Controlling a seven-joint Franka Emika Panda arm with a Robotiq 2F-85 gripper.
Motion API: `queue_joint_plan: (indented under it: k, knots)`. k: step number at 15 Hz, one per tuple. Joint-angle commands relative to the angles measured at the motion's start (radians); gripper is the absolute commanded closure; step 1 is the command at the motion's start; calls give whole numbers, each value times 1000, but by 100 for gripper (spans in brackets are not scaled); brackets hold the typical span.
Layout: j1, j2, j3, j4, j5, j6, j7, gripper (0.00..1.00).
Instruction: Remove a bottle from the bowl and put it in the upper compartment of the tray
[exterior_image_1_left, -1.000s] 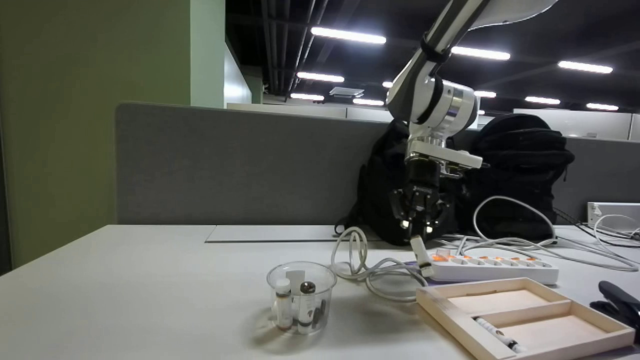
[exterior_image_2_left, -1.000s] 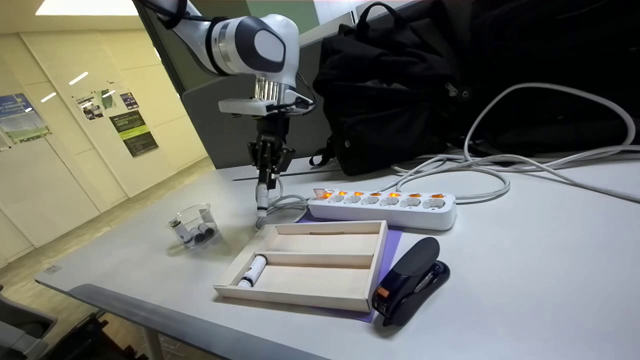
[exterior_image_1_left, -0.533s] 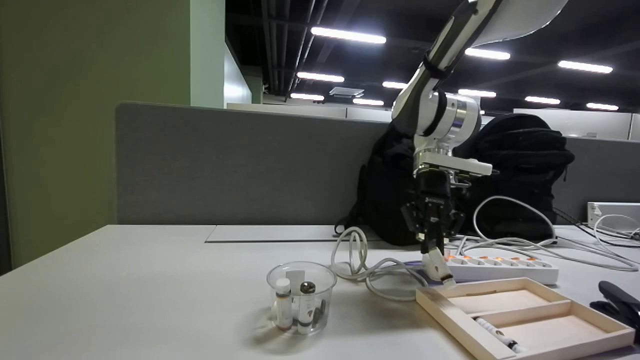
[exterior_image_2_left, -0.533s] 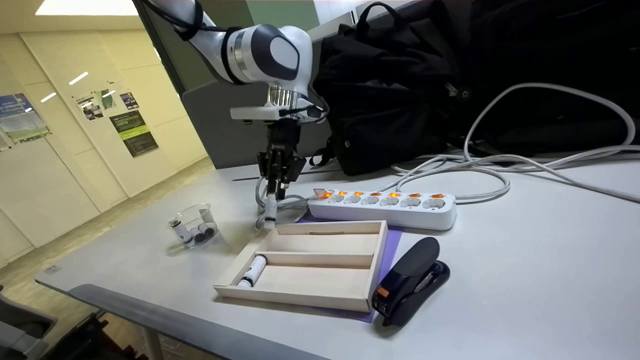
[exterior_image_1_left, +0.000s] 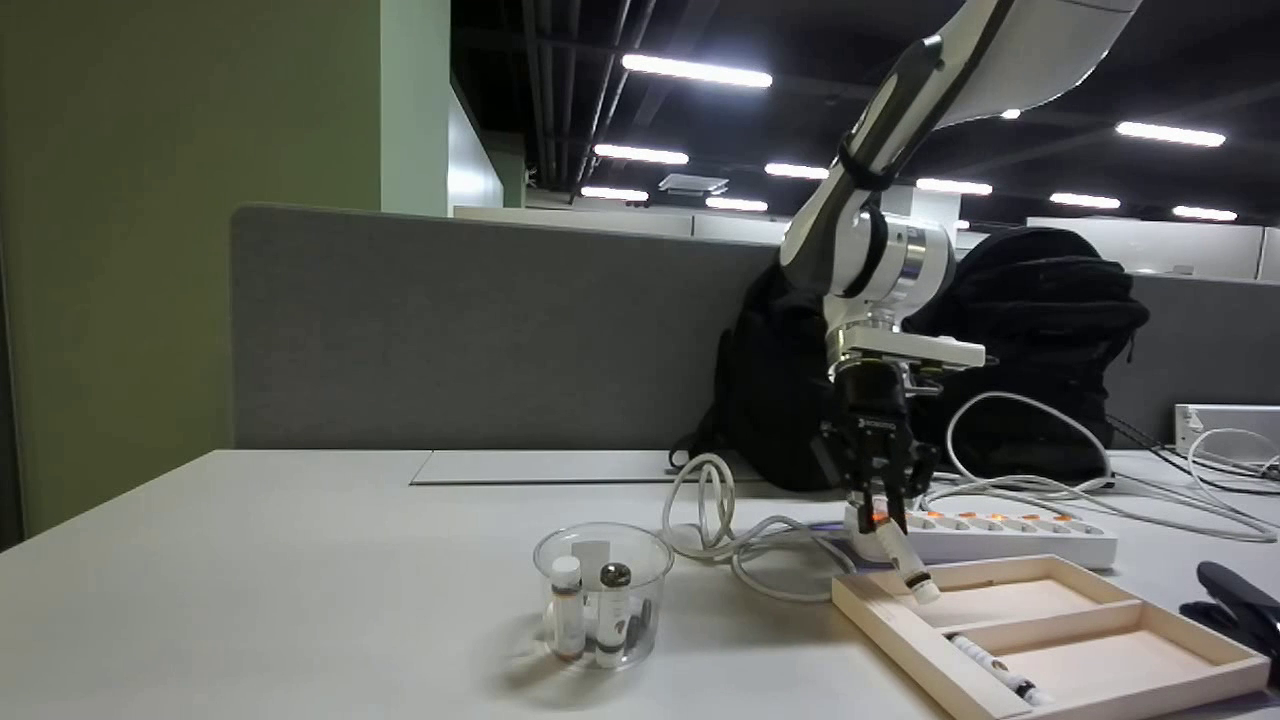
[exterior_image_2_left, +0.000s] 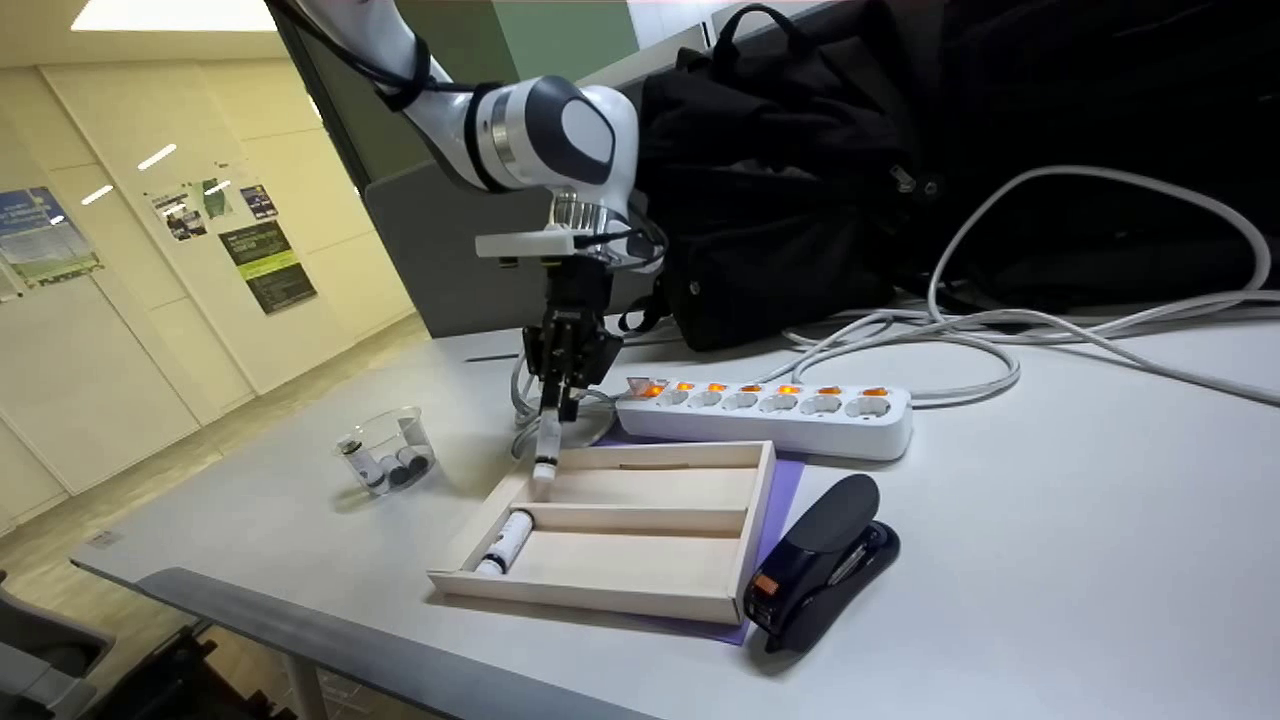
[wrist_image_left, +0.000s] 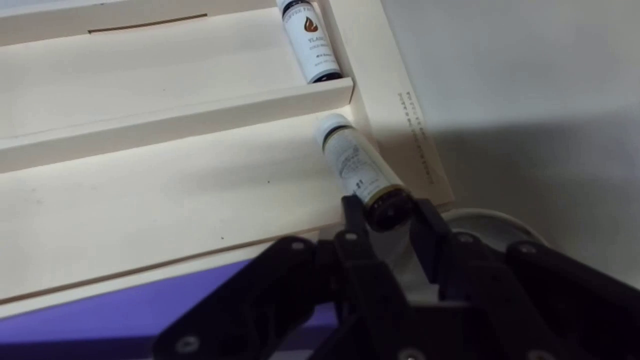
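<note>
My gripper (exterior_image_1_left: 884, 520) (exterior_image_2_left: 558, 405) (wrist_image_left: 387, 210) is shut on the dark end of a small whitish bottle (exterior_image_1_left: 908, 566) (exterior_image_2_left: 547, 445) (wrist_image_left: 360, 162). The bottle hangs tilted, white cap down, over the end of the tray's upper compartment, nearer the power strip. I cannot tell whether the cap touches the tray floor. The light wooden tray (exterior_image_1_left: 925, 650) (exterior_image_2_left: 600, 597) (wrist_image_left: 395, 65) holds a like bottle (exterior_image_1_left: 995, 668) (exterior_image_2_left: 506, 542) (wrist_image_left: 311, 42) in its other compartment. The clear bowl (exterior_image_1_left: 655, 560) (exterior_image_2_left: 412, 425) stands apart on the table with several bottles in it.
A white power strip (exterior_image_1_left: 1000, 545) (exterior_image_2_left: 770, 425) lies close behind the tray. Loose grey cable (exterior_image_1_left: 765, 570) lies beside the tray. A black stapler (exterior_image_2_left: 825, 565) stands at the tray's far end. Black backpacks (exterior_image_1_left: 1030, 350) (exterior_image_2_left: 770, 200) stand behind.
My gripper has moved over toward the tray and down with the bottle in it. The bottle has gone from beside the tray to over its upper compartment. Bowl and tray have not moved.
</note>
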Motion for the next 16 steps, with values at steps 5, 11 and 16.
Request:
queue_joint_plan:
  k: [5, 11, 16]
  knots:
    - [4, 69, -1, 85, -46, -91, 39, 93]
    - [9, 107, -1, 119, -55, -127, 41, 93]
    - [10, 135, -1, 152, -65, -158, 38, 93]
